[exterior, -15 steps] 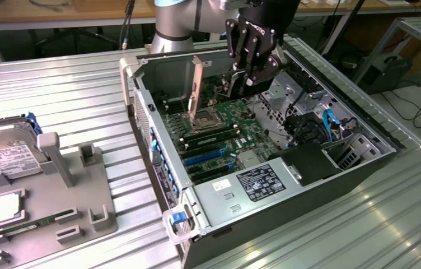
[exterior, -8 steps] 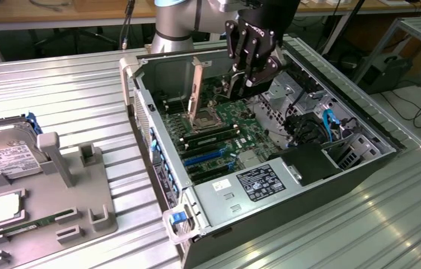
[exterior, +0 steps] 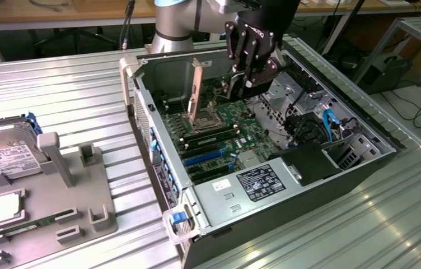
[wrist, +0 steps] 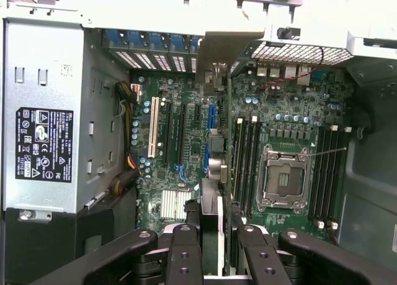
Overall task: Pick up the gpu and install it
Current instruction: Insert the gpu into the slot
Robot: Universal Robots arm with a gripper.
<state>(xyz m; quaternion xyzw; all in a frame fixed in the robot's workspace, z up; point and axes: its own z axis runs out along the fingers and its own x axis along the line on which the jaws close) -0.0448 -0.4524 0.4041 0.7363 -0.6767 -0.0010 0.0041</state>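
The gpu (exterior: 197, 92) is clamped between the jaws of the gripper (exterior: 245, 84) and hangs on edge over the open computer case (exterior: 141, 103). I judge that it is gripped high and at the end away from its bracket, so that the long lower edge is free to meet a slot. The fingers (wrist: 185, 248) are black and matte with round screw heads. They press on the two flat faces of the thin board, which from the wrist looks like only a thin grey-green strip. At the end of the card far from the jaws is its bracket (wrist: 228, 49), a narrow strip of dull tan metal, turned toward the rear wall with the perforated grille (wrist: 298, 52). Below the jaws lies the green motherboard (wrist: 186, 93), flat in the case, which lies on its side. I cannot tell if the card touches it. Just beside the card on one side are the long black memory slots (wrist: 245, 161), and after them the square CPU socket (wrist: 284, 176) with a shiny frame. On the other side stand the expansion slots, blue, black and white (wrist: 152, 133). Farther is the power supply (wrist: 46, 118), a grey sheet-metal box with a black label. Well apart from the jaws, on the ribbed aluminium table (exterior: 69, 84), a grey plastic fixture (exterior: 83, 213) holds a hard drive (exterior: 9, 150) and a green memory stick (exterior: 38, 225) in separate recesses, probably to keep every part at a known place.
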